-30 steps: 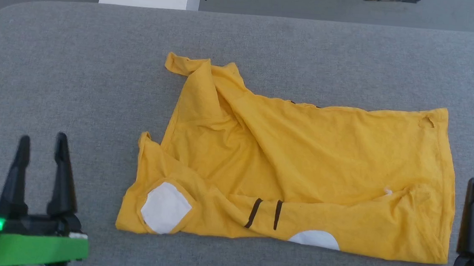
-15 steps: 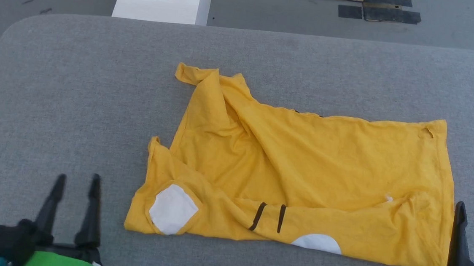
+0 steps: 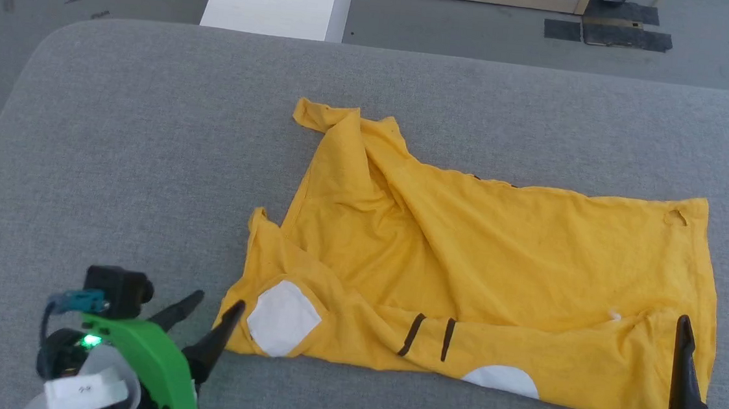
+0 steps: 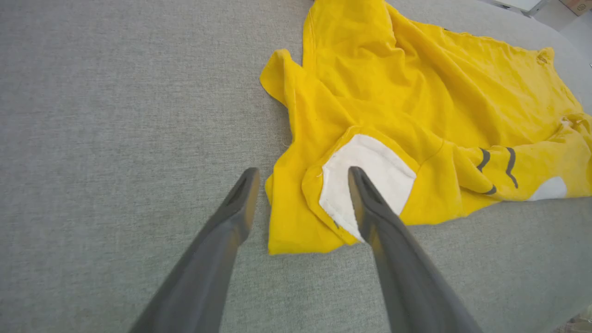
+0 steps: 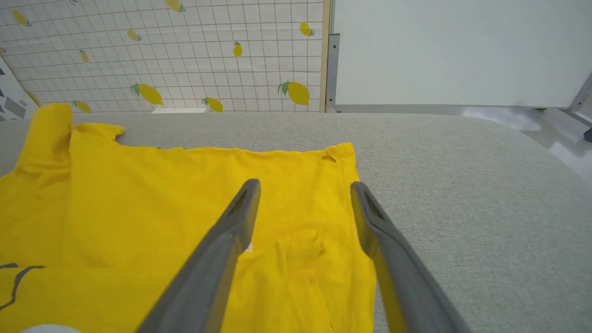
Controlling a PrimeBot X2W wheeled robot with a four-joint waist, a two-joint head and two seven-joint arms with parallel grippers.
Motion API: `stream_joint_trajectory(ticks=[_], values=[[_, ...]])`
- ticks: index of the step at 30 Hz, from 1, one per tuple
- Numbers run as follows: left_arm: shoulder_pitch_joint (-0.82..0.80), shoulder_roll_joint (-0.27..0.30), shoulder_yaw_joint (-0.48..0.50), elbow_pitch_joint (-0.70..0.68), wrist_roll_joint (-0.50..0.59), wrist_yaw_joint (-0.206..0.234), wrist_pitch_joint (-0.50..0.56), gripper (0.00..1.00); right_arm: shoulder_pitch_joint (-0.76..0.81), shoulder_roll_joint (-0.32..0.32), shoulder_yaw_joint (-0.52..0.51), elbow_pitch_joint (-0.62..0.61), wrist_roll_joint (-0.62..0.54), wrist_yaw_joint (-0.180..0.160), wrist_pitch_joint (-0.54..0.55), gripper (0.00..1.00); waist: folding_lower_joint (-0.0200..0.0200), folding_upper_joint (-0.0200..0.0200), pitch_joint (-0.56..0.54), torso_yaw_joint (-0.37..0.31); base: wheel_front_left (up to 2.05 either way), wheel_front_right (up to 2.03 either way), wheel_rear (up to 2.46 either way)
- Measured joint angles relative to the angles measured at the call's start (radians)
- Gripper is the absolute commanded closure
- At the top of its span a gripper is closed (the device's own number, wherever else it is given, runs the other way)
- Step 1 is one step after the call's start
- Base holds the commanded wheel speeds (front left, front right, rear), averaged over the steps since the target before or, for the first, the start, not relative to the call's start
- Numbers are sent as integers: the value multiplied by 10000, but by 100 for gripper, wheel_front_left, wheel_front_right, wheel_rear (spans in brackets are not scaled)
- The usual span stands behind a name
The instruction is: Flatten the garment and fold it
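The mustard-yellow short-sleeved cotton T-shirt (image 3: 496,267) lies rumpled on the grey felt-covered table (image 3: 135,147), a little toward 3 o'clock from the middle of the head view. One sleeve is bunched at its 11 o'clock end and the near edge is folded over. The left gripper (image 3: 222,298), with the green housing, is at 7 o'clock in this view, its two dark fingers apart and holding nothing. In the left wrist view they stand on both sides of the shirt's near-left corner, one tip over the rounded white patch (image 4: 365,178). The right gripper (image 3: 712,323) is at 5 o'clock, fingers also apart and empty, over the near-right corner.

I judge the step in hand to be the taking of both near corners for spreading. To do it well, each gripper should go low to the table and pinch the very corner, not a loose fold beside it. Then both should pull away from each other, toward 9 and 3 o'clock, evenly, so the cloth comes tight without dragging the whole shirt
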Motion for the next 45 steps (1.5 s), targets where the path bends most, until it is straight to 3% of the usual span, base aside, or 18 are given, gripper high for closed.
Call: stream_joint_trajectory(ticks=[5,12,20,21,22,29,38,40,45], values=[[-673,-115,-700,826,-771,0,1030,0,2,0,35,58,-12,0,63,0,0,0,-34,-4,0,0,0],[-1203,-73,-1114,1933,-786,23,1906,0,2,-2,105,128,-13,0,146,0,0,0,-30,-109,0,0,0],[-1649,-104,-1221,2757,-385,328,1569,0,2,0,207,228,-8,0,146,0,0,0,98,-223,0,0,0],[-1818,-161,-1388,3070,-384,276,1551,25,-8,0,213,251,4,0,146,0,0,0,185,-240,0,0,0],[-1877,-165,-1455,3164,-384,249,1551,100,-16,-2,215,267,6,0,146,0,0,0,207,-245,0,0,0],[-2200,-153,-1770,3565,-938,21,1547,100,-76,-2,261,387,25,0,130,0,0,0,322,-266,0,0,0],[-1799,-117,-1829,2924,-2002,2,15,100,-743,-4,571,4,-33,0,598,0,1,0,335,-287,0,0,0],[-1561,-109,-1829,2656,-2010,2,-259,100,-841,6,558,-209,192,0,1149,0,1,0,355,-267,0,0,0],[-1174,-4,-1825,2220,-2008,2,-543,100,-651,4,65,-765,771,0,3875,0,1,0,417,-212,0,0,0]])
